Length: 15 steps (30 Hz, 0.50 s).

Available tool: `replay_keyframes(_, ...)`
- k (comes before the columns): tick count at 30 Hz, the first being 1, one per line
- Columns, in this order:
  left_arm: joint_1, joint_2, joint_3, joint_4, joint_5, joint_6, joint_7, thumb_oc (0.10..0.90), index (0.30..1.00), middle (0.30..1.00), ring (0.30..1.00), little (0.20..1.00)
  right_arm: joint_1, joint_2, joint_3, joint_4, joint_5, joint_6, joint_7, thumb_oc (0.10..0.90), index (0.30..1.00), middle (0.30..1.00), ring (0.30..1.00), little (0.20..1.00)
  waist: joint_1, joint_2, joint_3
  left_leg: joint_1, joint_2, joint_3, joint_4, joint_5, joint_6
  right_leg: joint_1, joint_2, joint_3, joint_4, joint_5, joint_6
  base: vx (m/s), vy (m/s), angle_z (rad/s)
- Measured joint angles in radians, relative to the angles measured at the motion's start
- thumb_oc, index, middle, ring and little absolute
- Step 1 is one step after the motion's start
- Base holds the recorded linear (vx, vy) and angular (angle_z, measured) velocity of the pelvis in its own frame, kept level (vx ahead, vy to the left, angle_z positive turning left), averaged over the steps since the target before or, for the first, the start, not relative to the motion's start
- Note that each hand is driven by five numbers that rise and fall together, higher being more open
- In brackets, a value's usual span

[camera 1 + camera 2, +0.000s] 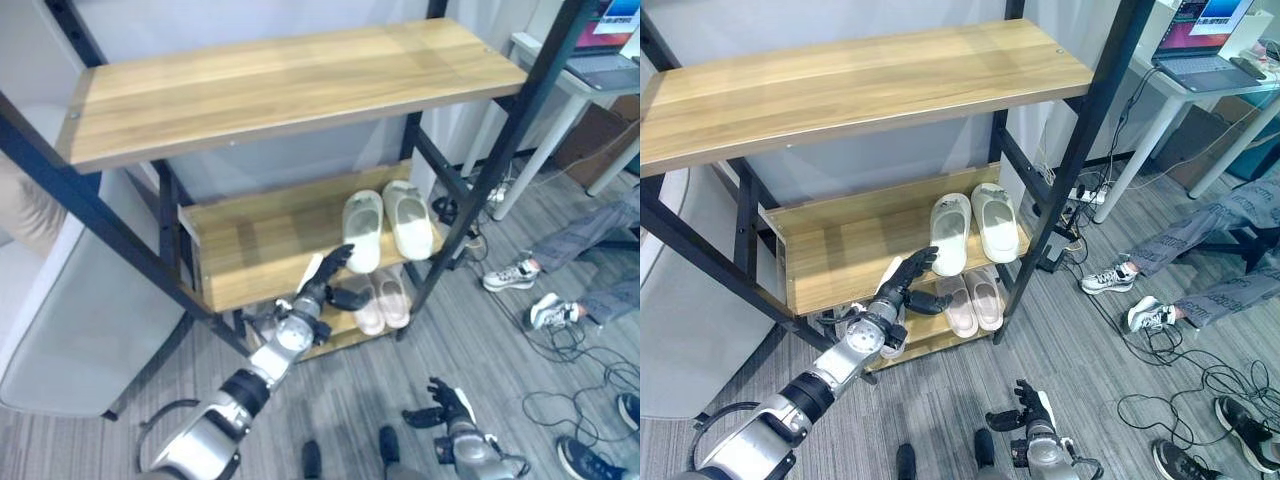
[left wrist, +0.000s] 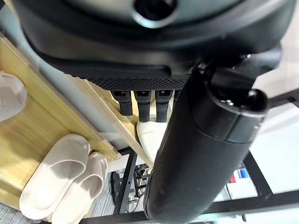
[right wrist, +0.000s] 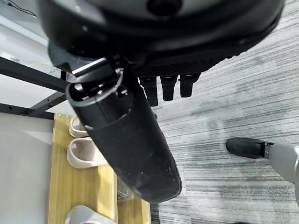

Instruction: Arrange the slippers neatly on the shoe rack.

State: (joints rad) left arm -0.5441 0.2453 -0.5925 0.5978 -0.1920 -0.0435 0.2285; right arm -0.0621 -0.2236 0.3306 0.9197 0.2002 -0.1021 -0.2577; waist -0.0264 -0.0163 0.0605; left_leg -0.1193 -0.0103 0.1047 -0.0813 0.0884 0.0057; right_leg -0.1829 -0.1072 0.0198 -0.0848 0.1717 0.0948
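Observation:
A pale white pair of slippers [image 1: 386, 225] lies side by side at the right end of the rack's middle shelf [image 1: 250, 250]. A pinkish pair [image 1: 384, 300] sits on the bottom shelf below them. My left hand [image 1: 325, 285] reaches to the middle shelf's front edge, just left of the white pair, open with straight fingers and holding nothing. In the left wrist view one of the white pair lies past the fingers [image 2: 142, 105]. A greyish slipper [image 3: 86, 215] lies further left on the bottom shelf. My right hand [image 1: 446, 405] hangs low over the floor, open and empty.
The wide top shelf [image 1: 290, 80] overhangs the lower ones, framed by black posts [image 1: 505, 150]. A seated person's legs and sneakers [image 1: 540, 285] are on the right, with cables on the floor. A white table with a laptop [image 1: 1205, 45] stands behind. A grey chair [image 1: 70, 330] is at left.

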Motion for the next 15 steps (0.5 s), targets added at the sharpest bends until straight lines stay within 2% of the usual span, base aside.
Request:
replay_keyframes(8, -0.053, -0.069, -0.038, 0.06, 0.005, 0.0, 0.012, 0.8, 0.9, 0.9, 0.9, 0.9, 0.017, 0.0, 0.001, 0.001, 0.0, -0.002, 0.0, 0.8, 0.9, 0.9, 0.9, 0.9, -0.005, 0.002, -0.001, -0.001, -0.004, 0.014, 0.0, -0.005, -0.002, -0.009, -0.003, 0.013, 0.0, -0.004, 0.005, 0.0, -0.004, -0.03)
replay_keyframes(12, -0.129, -0.104, -0.082, 0.133, 0.06, 0.001, 0.041, 0.8, 0.9, 0.9, 0.9, 0.9, 0.025, -0.003, 0.01, 0.009, 0.0, -0.005, 0.0, 0.8, 0.9, 0.9, 0.9, 0.9, -0.044, 0.003, -0.002, -0.009, -0.008, 0.026, 0.0, -0.007, 0.002, -0.021, -0.006, 0.025, 0.0, -0.003, 0.006, 0.01, -0.011, -0.09)
replay_keyframes(15, -0.176, -0.106, -0.082, 0.188, 0.113, 0.006, 0.076, 0.8, 0.9, 0.9, 0.9, 0.9, 0.049, -0.019, 0.011, 0.04, 0.0, -0.011, 0.001, 0.8, 0.9, 0.9, 0.9, 0.9, -0.051, 0.003, -0.002, -0.01, -0.008, 0.027, 0.0, -0.007, 0.003, -0.023, -0.006, 0.026, 0.0, -0.004, 0.006, 0.0, 0.0, 0.0)
